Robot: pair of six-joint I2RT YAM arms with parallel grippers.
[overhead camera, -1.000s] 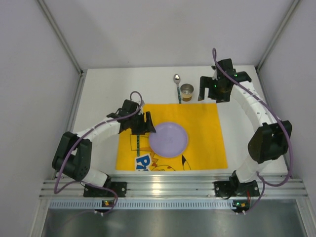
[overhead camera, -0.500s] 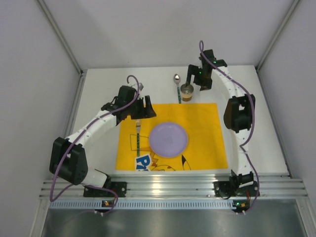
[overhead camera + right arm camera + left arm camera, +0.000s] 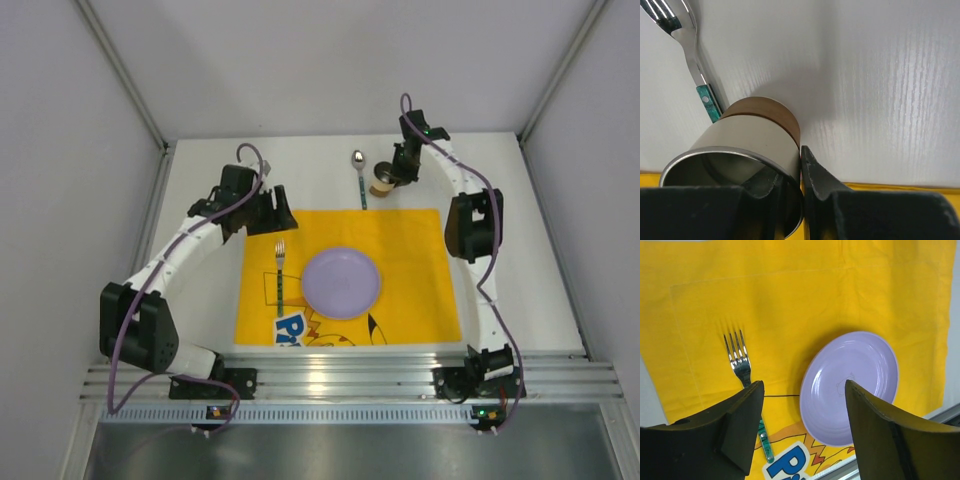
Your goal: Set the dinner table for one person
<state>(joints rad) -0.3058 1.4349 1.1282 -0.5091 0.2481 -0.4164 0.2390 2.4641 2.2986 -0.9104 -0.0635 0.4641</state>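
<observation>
Worktop [image 3: 300,170] is the dinner table here: white slab, rails at the near edge, everything sits on it.

Nearest: yellow mat [image 3: 420,260], centred toward the near edge. Purple plate [image 3: 342,283] is on the middle of it. Fork [image 3: 741,365] lies flat on the mat just beside the plate on the left-edge side, tines toward the far edge. That reads to me as its final spot.

Left gripper [image 3: 803,385] hangs over the mat's far-left corner, fingers well apart and nothing between them. Wrist view looks slantwise down past them at fork and plate.

Further out, off the mat toward the far edge: spoon [image 3: 359,175], handle pointing at the mat. Not placed yet, by my read.

Just beside it, steel cup [image 3: 755,135] with a brown base. Right gripper [image 3: 792,172] is closed down on its wall, one finger inside the rim and one outside (a rim pinch, since the body looks too wide to span). Cup looks tilted; can't tell if it's off the worktop.

My guess: cup goes onto the mat past the plate.
</observation>
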